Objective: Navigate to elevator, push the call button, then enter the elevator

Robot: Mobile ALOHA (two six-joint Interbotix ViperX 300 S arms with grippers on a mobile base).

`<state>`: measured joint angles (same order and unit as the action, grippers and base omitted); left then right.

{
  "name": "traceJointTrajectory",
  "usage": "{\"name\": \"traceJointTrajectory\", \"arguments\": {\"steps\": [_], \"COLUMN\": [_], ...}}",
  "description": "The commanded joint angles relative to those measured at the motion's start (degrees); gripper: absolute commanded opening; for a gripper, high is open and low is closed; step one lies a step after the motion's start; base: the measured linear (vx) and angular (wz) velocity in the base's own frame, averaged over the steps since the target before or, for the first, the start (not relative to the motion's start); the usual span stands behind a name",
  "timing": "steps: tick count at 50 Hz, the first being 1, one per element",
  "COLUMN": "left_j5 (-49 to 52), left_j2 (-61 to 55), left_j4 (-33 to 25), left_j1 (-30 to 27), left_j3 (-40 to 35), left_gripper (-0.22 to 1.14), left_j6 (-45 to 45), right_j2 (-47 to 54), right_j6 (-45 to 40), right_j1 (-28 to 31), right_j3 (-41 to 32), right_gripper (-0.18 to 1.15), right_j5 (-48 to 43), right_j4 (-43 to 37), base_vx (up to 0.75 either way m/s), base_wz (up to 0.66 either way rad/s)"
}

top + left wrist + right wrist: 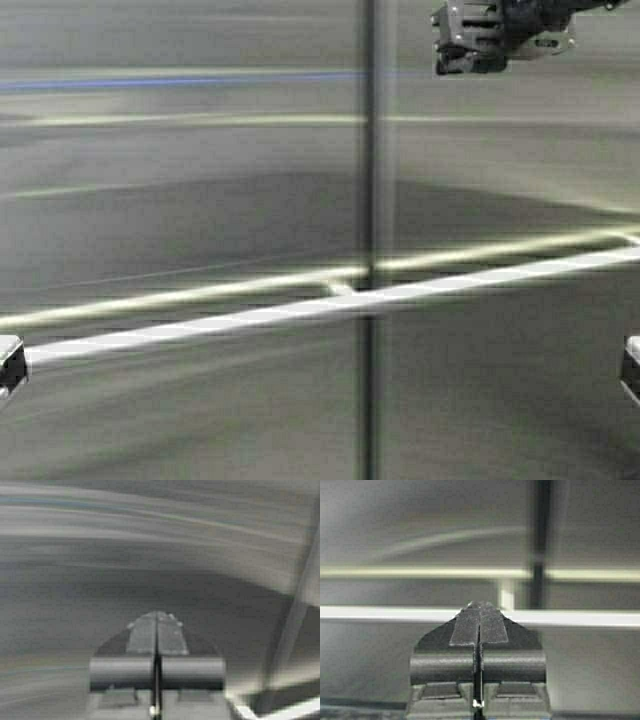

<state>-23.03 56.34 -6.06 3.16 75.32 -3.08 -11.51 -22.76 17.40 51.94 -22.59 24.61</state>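
The whole high view is filled by the elevator (200,250): a wall of brushed steel panels is seen close in front of the robot. A dark vertical seam (370,200) runs from top to bottom, a little to the right of the middle, and the steel is divided by it into two panels. A horizontal handrail (300,312) is fixed across the wall in the lower half; it appears bright and slightly tilted, higher at the right side. Its pale reflection is seen in the steel just above it. A thin blue streak (150,84) and some pale bands are also reflected near the top of the left panel.

The left gripper (156,625) is seen in the left wrist view, held in front of the steel wall, and its fingers are pressed together with nothing between them. The right gripper (479,611) is pointed at the handrail in the right wrist view, near the seam; its fingers are pressed together too, and nothing is held. A dark part of an arm (500,35) is seen at the top right of the high view.
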Motion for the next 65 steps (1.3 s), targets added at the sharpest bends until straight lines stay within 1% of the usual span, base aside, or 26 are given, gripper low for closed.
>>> {"name": "traceJointTrajectory", "arguments": {"steps": [1,12,37,48,65], "left_j5": [-0.35,-0.35,-0.35,-0.35,-0.44], "left_j2": [-0.53,-0.62,-2.11,-2.11,-2.99], "left_j4": [0.18,0.18,0.18,0.18,0.18], "left_j1": [0.00,0.00,0.00,-0.09,-0.09], "left_j3": [-0.53,-0.53,-0.79,-0.88,-1.14], "left_gripper": [0.02,0.02,0.02,0.02,0.02], "left_j6": [0.09,0.44,0.53,0.53,0.09], "right_j2": [-0.53,-0.53,-0.62,-2.37,-2.46], "right_j6": [-0.09,-0.35,-2.81,-2.99,-2.90], "right_j1": [0.09,0.09,0.09,0.09,0.09], "right_j3": [-1.23,-1.23,-1.67,-1.49,-1.49], "right_gripper": [0.06,0.06,0.06,0.06,0.06], "right_j5": [-0.35,-0.35,-0.70,-0.70,-0.70], "right_j4": [-0.09,-0.09,-0.09,-0.18,-0.09], "base_vx": [0.06,0.05,0.02,0.00,0.00], "base_wz": [0.45,0.50,0.61,0.57,0.44]}}
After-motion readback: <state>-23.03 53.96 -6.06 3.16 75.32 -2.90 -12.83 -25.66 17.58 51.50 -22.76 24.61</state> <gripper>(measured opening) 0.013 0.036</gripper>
